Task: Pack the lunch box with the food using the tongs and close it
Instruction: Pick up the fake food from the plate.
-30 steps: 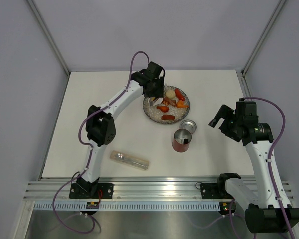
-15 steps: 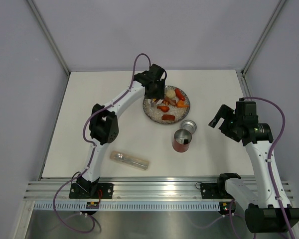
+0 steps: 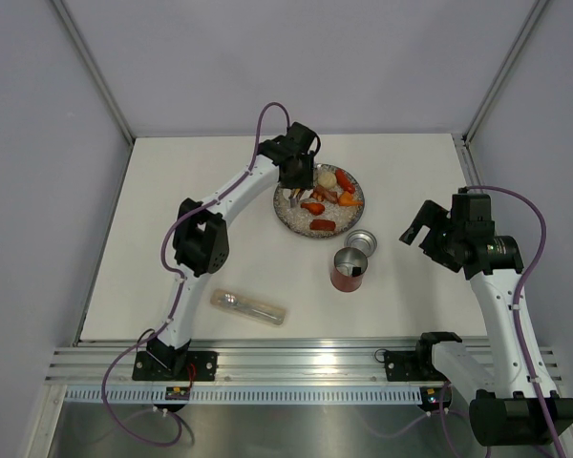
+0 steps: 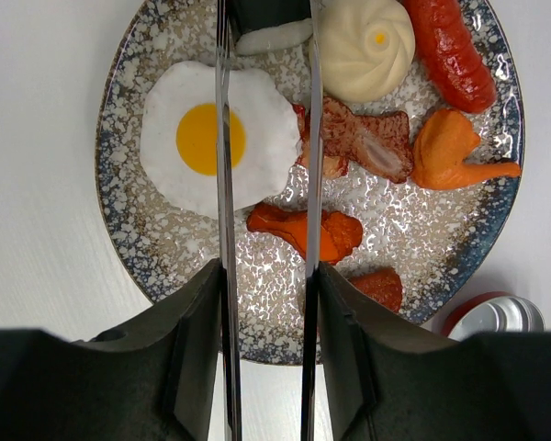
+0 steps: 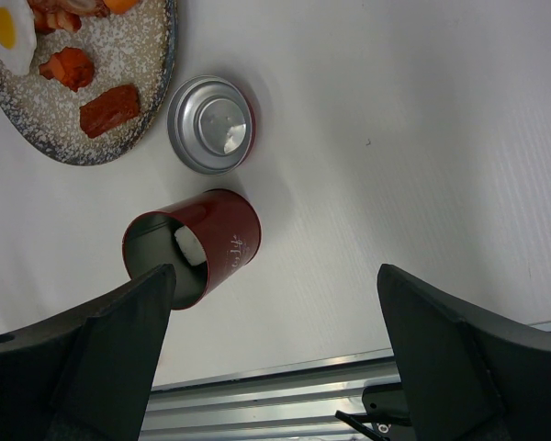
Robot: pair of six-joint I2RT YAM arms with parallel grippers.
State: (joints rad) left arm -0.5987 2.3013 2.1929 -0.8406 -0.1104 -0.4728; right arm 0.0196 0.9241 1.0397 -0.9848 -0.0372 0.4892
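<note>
Black left claw is clenched on the slim silver metal tongs across both arms, so that its squeeze pinches them; the two arms straddle the right part of the fried egg on the speckled grey round plate, which carries eight food pieces by my count, among them one egg and one pale bun; near and right of it the red cylindrical lunch box stands open with one white piece inside; its one round lid lies upturned beside it, leaving the mouth free; the right claw hangs released, empty, over the white counter.
</note>
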